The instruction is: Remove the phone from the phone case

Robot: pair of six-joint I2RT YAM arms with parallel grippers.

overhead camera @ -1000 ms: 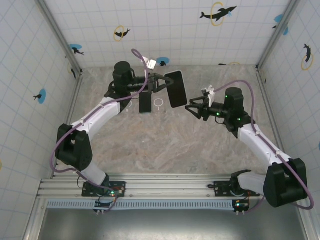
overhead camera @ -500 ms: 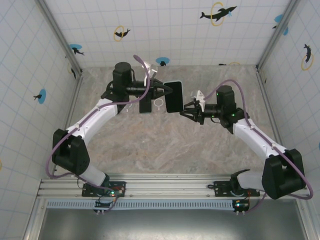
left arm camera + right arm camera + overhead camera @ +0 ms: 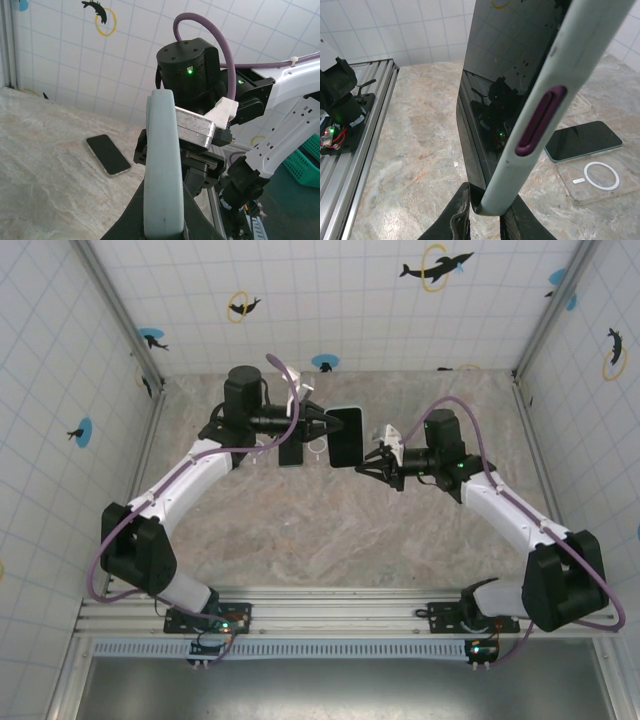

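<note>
We see a left arm [image 3: 190, 465] and a right arm [image 3: 510, 515] built of white shells between bulky black joints [image 3: 135, 550], each trailed by a looping purple cable [image 3: 283, 375]. On the right arm's black wrist motor [image 3: 187, 60] we note a small green light [image 3: 189, 71] and a white bracket [image 3: 226, 107]. The right gripper [image 3: 484, 212] has black fingers [image 3: 454, 217].
</note>
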